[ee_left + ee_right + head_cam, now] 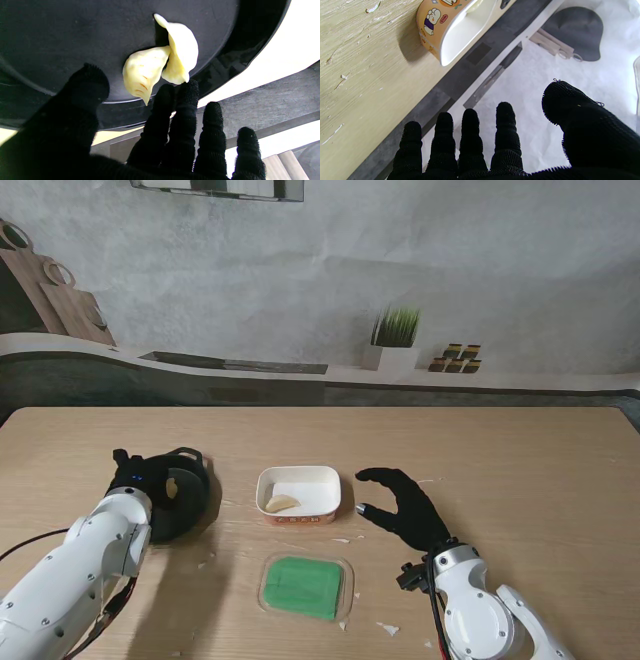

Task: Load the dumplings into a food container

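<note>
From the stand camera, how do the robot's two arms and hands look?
Both arms have smooth, rounded white shells. Each ends in a five-finger hand in a black glove with a nubby, bristly texture: the left hand and the right hand. Small blue lights glow at the left wrist. Thin cables, black and red, run beside the left arm; black cabling sits at the right wrist.

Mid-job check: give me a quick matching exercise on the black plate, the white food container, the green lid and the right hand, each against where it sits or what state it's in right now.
Things:
1. round black plate
2. white rectangular food container with orange printed sides
3. flat green lid
4. black-gloved right hand

Places or states:
A. nearest to me, flat on the wooden table
B. under the left hand, holding two pale dumplings
C. open, fingers spread, holding nothing
D. table centre, one dumpling inside

Pairs: 1-B, 2-D, 3-A, 4-C
</note>
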{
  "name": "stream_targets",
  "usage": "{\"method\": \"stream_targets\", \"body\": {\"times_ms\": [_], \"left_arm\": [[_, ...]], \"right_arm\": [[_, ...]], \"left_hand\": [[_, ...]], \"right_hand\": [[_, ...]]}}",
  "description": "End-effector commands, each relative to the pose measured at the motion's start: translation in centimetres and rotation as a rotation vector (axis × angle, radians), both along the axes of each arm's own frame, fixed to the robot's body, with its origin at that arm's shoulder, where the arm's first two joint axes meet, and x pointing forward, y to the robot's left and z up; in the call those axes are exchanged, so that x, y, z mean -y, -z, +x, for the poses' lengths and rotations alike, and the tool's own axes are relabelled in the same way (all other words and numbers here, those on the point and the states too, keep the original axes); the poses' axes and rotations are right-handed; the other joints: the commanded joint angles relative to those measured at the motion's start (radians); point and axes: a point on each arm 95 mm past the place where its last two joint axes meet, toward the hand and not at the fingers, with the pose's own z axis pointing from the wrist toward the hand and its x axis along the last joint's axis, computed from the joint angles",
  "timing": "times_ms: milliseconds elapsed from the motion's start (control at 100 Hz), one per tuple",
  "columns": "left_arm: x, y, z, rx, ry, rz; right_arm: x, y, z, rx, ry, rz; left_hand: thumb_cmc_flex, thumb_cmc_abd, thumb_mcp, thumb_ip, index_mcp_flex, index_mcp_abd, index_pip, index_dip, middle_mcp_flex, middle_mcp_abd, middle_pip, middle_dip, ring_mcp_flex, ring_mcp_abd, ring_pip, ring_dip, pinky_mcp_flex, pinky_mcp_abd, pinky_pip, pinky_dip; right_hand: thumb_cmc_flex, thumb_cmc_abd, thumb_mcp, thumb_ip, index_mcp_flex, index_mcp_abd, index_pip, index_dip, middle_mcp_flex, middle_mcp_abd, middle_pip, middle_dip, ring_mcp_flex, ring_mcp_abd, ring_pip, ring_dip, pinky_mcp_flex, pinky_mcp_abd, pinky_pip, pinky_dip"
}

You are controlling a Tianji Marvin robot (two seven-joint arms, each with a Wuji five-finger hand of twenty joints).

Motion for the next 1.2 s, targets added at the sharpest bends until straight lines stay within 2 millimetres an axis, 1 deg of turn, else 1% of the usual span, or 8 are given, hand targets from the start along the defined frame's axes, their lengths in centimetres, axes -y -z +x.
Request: {"method": "stream_targets", "body": {"times_ms": [0, 180, 300, 400, 520, 680, 870, 1190], "left_arm": [[0.2, 0.8, -0.2, -0.045, -0.007, 0.007], [0.3, 1.5, -0.2, -0.076, -0.014, 0.021], [0.3, 1.5, -0.3, -0.060, 0.002, 0.021], [0.3, 1.2, -0.4, -0.047, 0.022, 0.026], [0.3, 0.6, -0.6, -0.006, 0.050, 0.037], [0.6, -0.5, -0.7, 0.042, 0.084, 0.035], [1.2, -1.0, -0.4, 0.053, 0.075, 0.033], [1.9, 0.7, -0.1, 0.034, -0.032, 0.066]], "right_arm": [[-0.4, 0.1, -0.2, -0.009, -0.008, 0.007], [-0.3, 0.1, -0.2, -0.008, -0.007, 0.007], [-0.3, 0.1, -0.2, -0.008, -0.005, 0.006], [-0.3, 0.2, -0.2, -0.013, -0.006, 0.006], [-0.4, 0.2, -0.2, -0.015, -0.007, 0.004], [-0.3, 0.2, -0.2, -0.014, -0.005, 0.006], [-0.3, 0.2, -0.2, -0.012, -0.005, 0.007], [-0.1, 0.2, -0.2, -0.006, 0.004, 0.010]], "left_hand": [[0.022, -0.032, 0.033, 0.007, 0.015, -0.001, 0.025, 0.018, 0.050, -0.053, 0.028, 0.006, 0.015, 0.004, 0.017, 0.015, -0.006, 0.000, 0.009, -0.012], [0.028, -0.039, 0.060, 0.005, 0.023, 0.000, 0.022, 0.014, 0.060, -0.053, 0.017, 0.003, 0.018, 0.003, 0.015, 0.011, -0.007, 0.002, 0.005, -0.017], [0.023, -0.031, 0.058, 0.003, -0.012, -0.003, -0.015, -0.007, 0.007, -0.057, -0.011, -0.009, -0.008, -0.001, 0.009, 0.008, -0.009, 0.001, -0.020, -0.033], [0.014, -0.025, 0.051, 0.002, -0.041, -0.011, -0.044, -0.025, -0.036, -0.067, -0.031, -0.024, -0.032, -0.010, -0.007, 0.002, -0.017, -0.002, -0.045, -0.041], [0.006, -0.019, 0.030, 0.001, -0.082, -0.016, -0.081, -0.045, -0.126, -0.060, -0.073, -0.058, -0.071, -0.013, -0.029, -0.003, -0.022, -0.006, -0.080, -0.033], [0.004, -0.012, 0.004, 0.005, -0.086, -0.012, -0.099, -0.057, -0.157, -0.055, -0.073, -0.084, -0.085, -0.013, -0.047, -0.008, -0.023, -0.006, -0.120, -0.011], [0.001, -0.017, -0.001, 0.005, -0.044, -0.006, -0.070, -0.044, -0.102, -0.047, -0.041, -0.074, -0.058, -0.003, -0.039, -0.005, -0.019, -0.002, -0.121, 0.008], [0.008, -0.031, 0.021, 0.000, 0.033, 0.014, -0.039, -0.035, -0.006, -0.024, -0.024, -0.066, -0.004, 0.019, -0.020, -0.004, -0.008, 0.008, -0.106, 0.016]], "right_hand": [[-0.023, 0.009, 0.016, 0.027, 0.002, -0.021, 0.001, -0.008, 0.005, 0.001, 0.024, 0.007, 0.007, 0.001, 0.011, 0.009, 0.000, -0.010, 0.003, 0.015], [-0.022, 0.009, 0.018, 0.027, 0.003, -0.021, 0.001, -0.007, 0.005, 0.000, 0.025, 0.007, 0.007, 0.001, 0.011, 0.009, 0.001, -0.010, 0.002, 0.015], [-0.022, 0.009, 0.019, 0.027, 0.004, -0.020, 0.002, -0.007, 0.006, 0.001, 0.025, 0.007, 0.008, 0.001, 0.012, 0.010, 0.001, -0.010, 0.003, 0.016], [-0.023, 0.009, 0.018, 0.026, 0.002, -0.020, 0.001, -0.007, 0.005, 0.000, 0.025, 0.007, 0.007, 0.000, 0.011, 0.009, 0.001, -0.010, 0.002, 0.016], [-0.023, 0.009, 0.018, 0.026, 0.002, -0.021, 0.001, -0.007, 0.006, 0.001, 0.026, 0.008, 0.008, 0.001, 0.012, 0.010, 0.001, -0.010, 0.003, 0.017], [-0.022, 0.009, 0.018, 0.026, 0.003, -0.020, 0.002, -0.007, 0.009, 0.004, 0.027, 0.008, 0.008, 0.002, 0.012, 0.010, 0.001, -0.010, 0.003, 0.017], [-0.024, 0.010, 0.017, 0.026, 0.003, -0.020, 0.002, -0.007, 0.010, 0.004, 0.028, 0.008, 0.008, 0.002, 0.013, 0.010, 0.001, -0.009, 0.003, 0.018], [-0.023, 0.010, 0.020, 0.026, 0.005, -0.019, 0.002, -0.007, 0.013, 0.004, 0.029, 0.009, 0.009, 0.001, 0.013, 0.010, 0.003, -0.009, 0.003, 0.018]]}}
